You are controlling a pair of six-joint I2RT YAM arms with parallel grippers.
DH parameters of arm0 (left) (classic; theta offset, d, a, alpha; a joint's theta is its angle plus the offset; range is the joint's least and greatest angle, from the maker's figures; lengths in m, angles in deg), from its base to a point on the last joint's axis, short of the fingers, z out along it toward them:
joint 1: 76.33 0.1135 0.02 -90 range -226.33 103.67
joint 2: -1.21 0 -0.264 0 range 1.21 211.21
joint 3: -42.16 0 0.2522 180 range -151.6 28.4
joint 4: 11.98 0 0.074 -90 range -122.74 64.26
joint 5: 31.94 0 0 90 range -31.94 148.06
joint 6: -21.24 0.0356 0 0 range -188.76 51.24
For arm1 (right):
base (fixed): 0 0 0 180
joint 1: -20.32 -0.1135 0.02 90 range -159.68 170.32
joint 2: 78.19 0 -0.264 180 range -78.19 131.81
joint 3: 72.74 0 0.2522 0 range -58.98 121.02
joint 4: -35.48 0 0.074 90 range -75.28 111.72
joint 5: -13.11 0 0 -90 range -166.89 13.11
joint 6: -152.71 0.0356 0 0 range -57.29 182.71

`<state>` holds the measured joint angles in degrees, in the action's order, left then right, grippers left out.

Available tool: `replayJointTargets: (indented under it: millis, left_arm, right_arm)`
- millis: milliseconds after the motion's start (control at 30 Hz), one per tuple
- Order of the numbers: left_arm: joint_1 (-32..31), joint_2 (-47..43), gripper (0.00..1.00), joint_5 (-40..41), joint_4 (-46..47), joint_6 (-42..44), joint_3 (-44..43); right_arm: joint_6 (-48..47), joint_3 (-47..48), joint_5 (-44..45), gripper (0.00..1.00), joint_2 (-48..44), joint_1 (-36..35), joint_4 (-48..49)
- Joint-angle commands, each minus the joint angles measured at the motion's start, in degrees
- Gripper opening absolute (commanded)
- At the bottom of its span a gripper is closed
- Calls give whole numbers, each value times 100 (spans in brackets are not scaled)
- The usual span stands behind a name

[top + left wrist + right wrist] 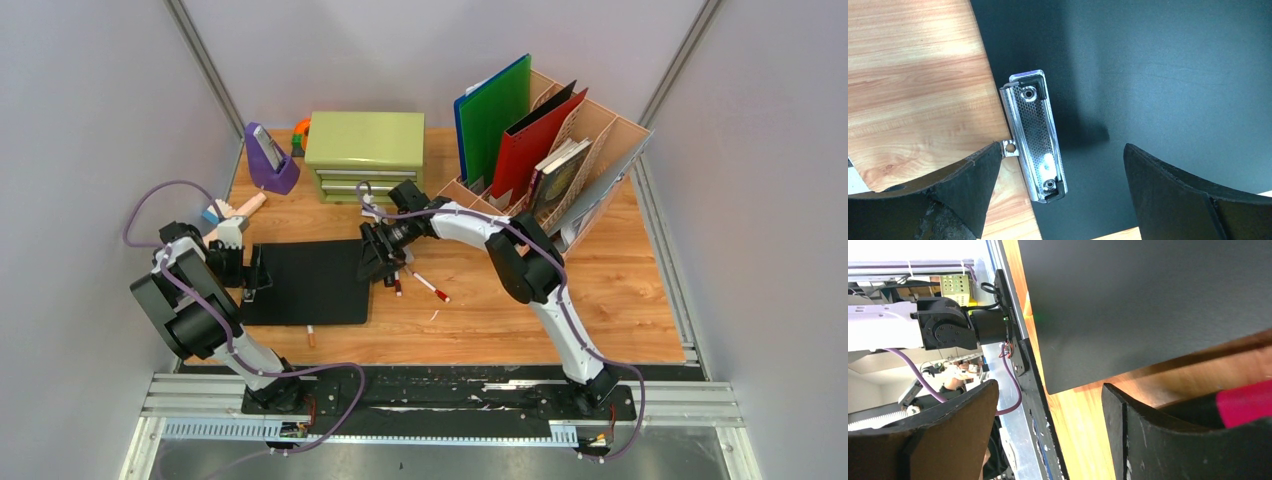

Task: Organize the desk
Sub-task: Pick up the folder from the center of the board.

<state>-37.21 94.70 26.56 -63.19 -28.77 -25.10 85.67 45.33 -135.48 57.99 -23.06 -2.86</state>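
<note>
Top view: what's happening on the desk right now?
The left gripper hangs open over the clipboard's metal clip. The right gripper, jaws apart, is at the board's opposite edge, beside loose red-capped pens on the desk. Nothing shows between either pair of jaws.

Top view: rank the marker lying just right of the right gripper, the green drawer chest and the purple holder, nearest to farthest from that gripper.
From the right gripper:
1. marker, close by on its right, toward the near side.
2. green drawer chest, straight behind it at the back.
3. purple holder, at the back left, beyond the chest's left end.
</note>
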Motion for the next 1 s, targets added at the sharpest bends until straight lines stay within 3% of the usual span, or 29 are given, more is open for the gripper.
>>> replayJointTargets:
  millis: [0,700,833,967]
  left_arm:
    - [17,94,100,-180,-278,114,243]
    - [13,107,100,-225,-298,141,218]
    - [12,95,100,-246,-298,143,212]
    - [16,63,100,-262,-280,141,223]
  right_arm:
    - [467,-33,-149,76,149,70,395]
    - [1071,643,-598,76,791,110,845]
    - [1367,699,-774,71,861,108,1189]
    - [1600,757,-956,56,874,103,1444]
